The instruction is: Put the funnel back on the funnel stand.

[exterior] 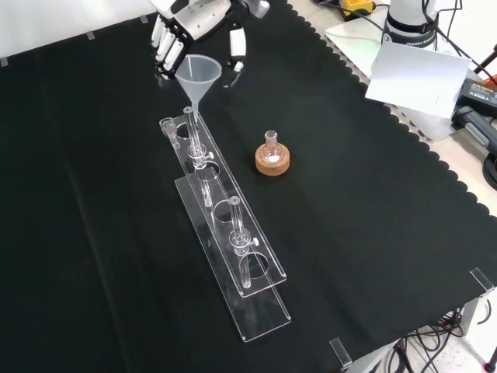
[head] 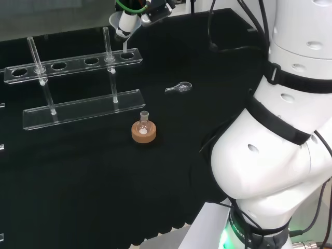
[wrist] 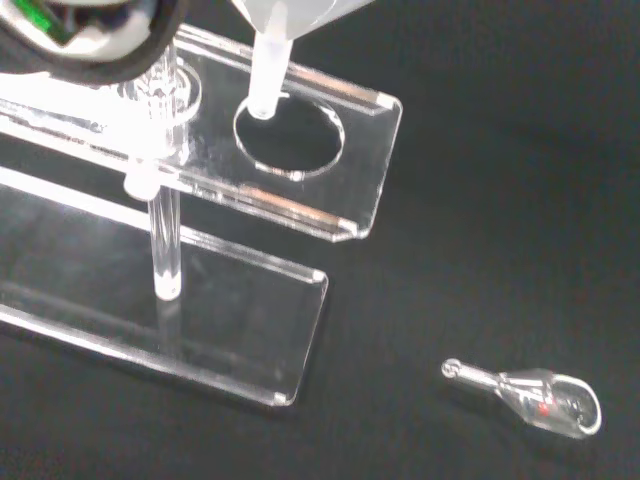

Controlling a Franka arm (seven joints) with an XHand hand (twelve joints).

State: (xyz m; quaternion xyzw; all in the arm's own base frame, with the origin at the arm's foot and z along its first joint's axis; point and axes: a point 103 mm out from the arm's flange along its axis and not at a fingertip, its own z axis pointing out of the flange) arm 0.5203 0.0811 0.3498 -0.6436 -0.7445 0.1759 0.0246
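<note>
Currently the funnel stand [exterior: 225, 233] is lying across the cloth, and the hand [exterior: 194, 27] is hovering over its far end in the front view, fingers curled around the funnel [exterior: 198, 74]. Funnel stem is sitting just over the stand's end hole. Flask on cork ring [exterior: 272, 159] is standing beside the stand; small glass stopper [wrist: 535, 398] is lying nearby.

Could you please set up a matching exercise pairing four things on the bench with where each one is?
Things:
1. clear plastic funnel
2. small round glass flask
3. small clear glass stopper
4. black and white hand

Places:
a. lying loose on the black cloth
b. stem over the end hole of the clear acrylic funnel stand
c. seated in a cork ring
d. at the funnel's rim

Pairs: 1-b, 2-c, 3-a, 4-d
</note>
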